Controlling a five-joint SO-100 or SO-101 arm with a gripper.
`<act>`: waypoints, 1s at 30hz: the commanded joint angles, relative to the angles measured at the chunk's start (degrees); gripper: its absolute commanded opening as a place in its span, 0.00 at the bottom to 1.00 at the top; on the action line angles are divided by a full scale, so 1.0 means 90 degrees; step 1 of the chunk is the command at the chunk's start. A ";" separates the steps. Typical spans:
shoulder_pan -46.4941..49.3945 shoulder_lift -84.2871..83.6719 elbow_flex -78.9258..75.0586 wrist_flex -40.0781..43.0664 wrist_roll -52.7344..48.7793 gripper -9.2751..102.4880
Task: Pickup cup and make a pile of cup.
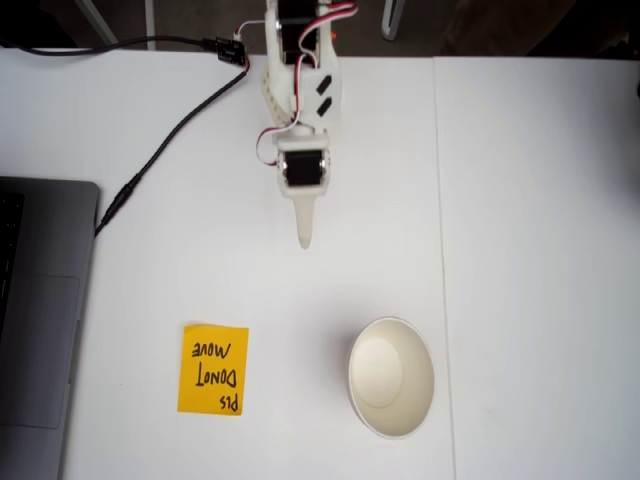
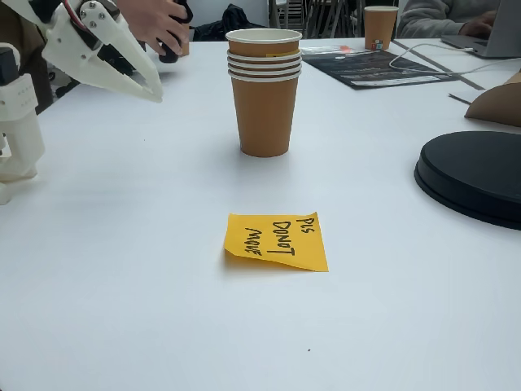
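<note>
Cups, brown paper ones with white rolled rims, stand nested in one upright pile (image 2: pixel 264 90) behind the orange sticky note (image 2: pixel 277 241) in a fixed view, well apart from the white gripper (image 2: pixel 151 91), fingers together, empty. From above in a fixed view, the pile (image 1: pixel 391 377) shows a cream inside right of the note (image 1: pixel 213 369), the gripper (image 1: pixel 305 238) hanging above the white table (image 1: pixel 530 200).

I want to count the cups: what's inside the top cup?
The overhead-looking fixed view shows a bare cream inside in the cup pile. Nested cups below are covered there; a fixed view from the side shows four stacked rims.
</note>
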 commanded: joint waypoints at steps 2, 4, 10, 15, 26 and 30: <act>0.0078 0.0195 0.0068 -0.0078 0.0088 0.02; 0.0078 0.0234 0.0166 -0.0078 0.0088 0.02; 0.0020 0.0400 0.0332 -0.0078 0.0098 0.02; -0.0010 0.0400 0.0361 -0.0078 0.0098 0.02; -0.0020 0.0410 0.0547 0.0029 0.0098 0.02; -0.0029 0.0420 0.0557 0.0430 0.0098 0.02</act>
